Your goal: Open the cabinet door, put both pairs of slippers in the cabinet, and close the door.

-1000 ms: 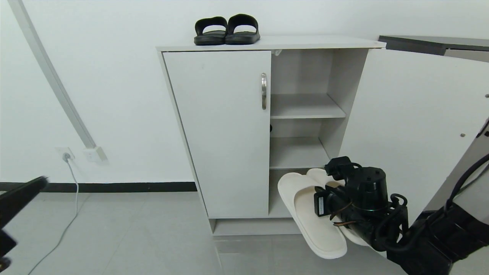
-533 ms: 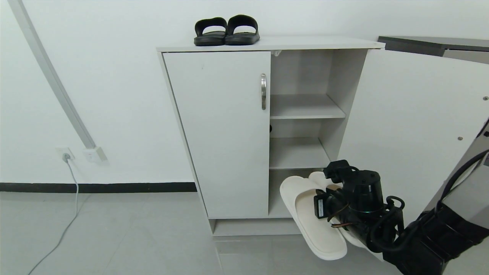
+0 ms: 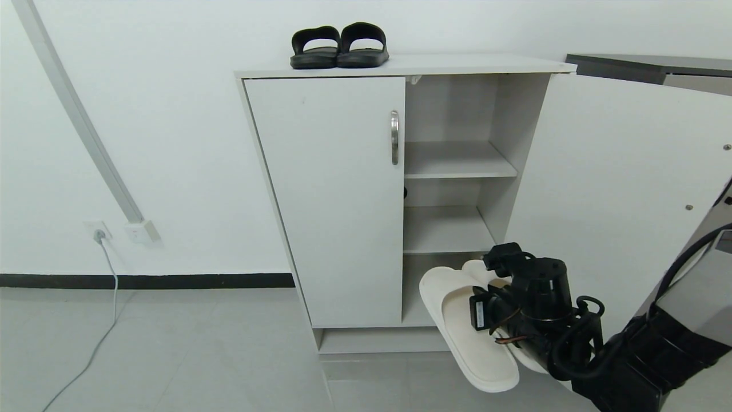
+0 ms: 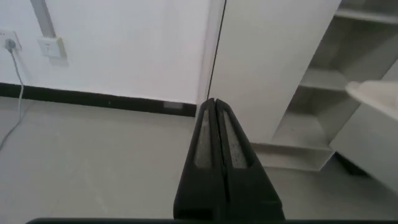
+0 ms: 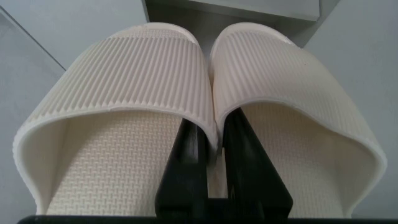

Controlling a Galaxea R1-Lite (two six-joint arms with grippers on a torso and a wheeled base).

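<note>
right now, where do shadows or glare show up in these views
Head view: even light, a faint sheen on the floor below the cabinet, shade beneath its shelves, a glint on the handle. Left wrist view: no glare, the shut left fingers evenly lit. Right wrist view: shadow under the white slippers' straps around the right fingers.

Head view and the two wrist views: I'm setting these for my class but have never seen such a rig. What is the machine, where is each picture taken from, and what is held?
It is a two-armed robot. One picture looks down from its head; the others look along each wrist. The right gripper pinches a pair of white slippers before the cabinet, whose right door is open. Black slippers sit on top. The left gripper is shut, empty.
</note>
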